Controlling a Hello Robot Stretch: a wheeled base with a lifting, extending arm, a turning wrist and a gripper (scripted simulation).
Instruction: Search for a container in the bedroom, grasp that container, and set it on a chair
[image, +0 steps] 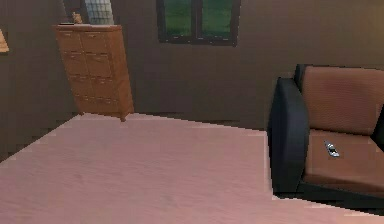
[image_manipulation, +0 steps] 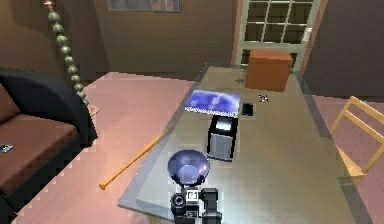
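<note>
Since the gripper (image_manipulation: 193, 205) sits low at the near end of the long bench (image_manipulation: 290, 150) with a bluish bowl (image_manipulation: 187, 166) right at its far end, the search part of the task looks to be over and the grasp is the step in hand. The bowl rests on the bench directly behind the gripper, so I cannot tell whether anything is held, and whether the fingers are around the bowl or only near it does not show; their state cannot be told either.

Two other things on the bench could pass for a container: a grey box (image_manipulation: 222, 140) standing upright just beyond the bowl, and a brown box (image_manipulation: 270, 69) at the far end by the glass-paned door. Of the three the bowl lies nearest the gripper, so I judge it to be the one aimed at.

Nothing is on a chair yet as far as the task goes. A wooden chair (image_manipulation: 362, 135) stands beside the bench at the arm side view's right, and a black-and-brown armchair (image: 335, 125) fills the forward view's right, with only a small dark-and-white object (image: 332, 150) on its seat. A baseball bat (image_manipulation: 130, 163) lies on the pink floor between bench and armchair.

What is left: secure the container, lift it clear, carry it to a chair and set it down
</note>
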